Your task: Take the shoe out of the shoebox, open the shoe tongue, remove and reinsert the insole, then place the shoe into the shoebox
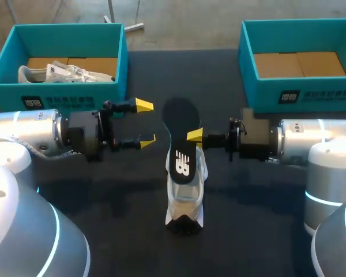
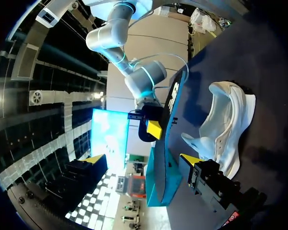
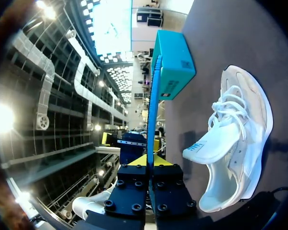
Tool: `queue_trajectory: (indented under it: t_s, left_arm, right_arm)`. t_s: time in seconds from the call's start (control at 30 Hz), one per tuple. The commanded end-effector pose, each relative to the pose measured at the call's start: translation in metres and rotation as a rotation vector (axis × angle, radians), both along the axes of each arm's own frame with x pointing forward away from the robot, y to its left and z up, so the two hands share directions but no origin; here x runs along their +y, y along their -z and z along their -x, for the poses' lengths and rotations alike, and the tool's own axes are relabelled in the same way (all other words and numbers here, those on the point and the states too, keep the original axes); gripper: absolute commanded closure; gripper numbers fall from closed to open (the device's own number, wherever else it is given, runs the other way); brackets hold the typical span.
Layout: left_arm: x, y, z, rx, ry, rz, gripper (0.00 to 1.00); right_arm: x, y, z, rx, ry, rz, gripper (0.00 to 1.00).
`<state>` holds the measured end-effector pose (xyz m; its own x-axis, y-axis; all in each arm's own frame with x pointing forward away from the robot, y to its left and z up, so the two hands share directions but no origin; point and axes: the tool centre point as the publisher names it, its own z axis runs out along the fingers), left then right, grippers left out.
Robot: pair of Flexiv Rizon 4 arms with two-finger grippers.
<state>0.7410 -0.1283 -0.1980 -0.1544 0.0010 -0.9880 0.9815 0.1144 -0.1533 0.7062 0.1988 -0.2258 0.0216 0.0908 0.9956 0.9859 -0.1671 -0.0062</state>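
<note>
My right gripper (image 1: 195,135) pinches the dark insole (image 1: 179,118), which carries a white logo, above the white shoe (image 1: 186,199) at table centre. My left gripper (image 1: 146,123) hangs spread at the insole's nine o'clock. Both teal boxes bear printed labels. The ten o'clock shoebox (image 1: 120,55) holds a second shoe (image 1: 63,73); the two o'clock shoebox (image 1: 247,55) shows bare cardboard.

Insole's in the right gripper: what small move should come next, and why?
Probably hold the insole still while the left gripper moves in to grasp it. The right gripper grips it over the white shoe, and the left gripper is open beside it.
</note>
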Motion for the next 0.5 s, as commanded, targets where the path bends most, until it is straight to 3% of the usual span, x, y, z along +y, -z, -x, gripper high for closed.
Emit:
queue_trajectory:
  t_s: [0.03,0.33,0.43,0.5]
  left_arm:
    - [-0.005,0.006,-0.005,0.011,0.013,0.001,0.00]
    - [-0.016,0.015,-0.020,-0.001,0.020,0.005,0.00]
    - [-0.019,0.015,-0.023,-0.013,0.020,-0.009,0.16]
    - [-0.021,0.015,-0.023,-0.025,0.021,-0.020,0.21]
  right_arm:
    - [0.003,0.000,0.000,0.000,0.003,0.003,1.00]
    - [0.003,0.000,0.000,0.000,0.003,0.003,1.00]
    - [0.003,0.000,0.000,0.000,0.003,0.003,1.00]
    - [0.003,0.000,0.000,0.000,0.003,0.003,1.00]
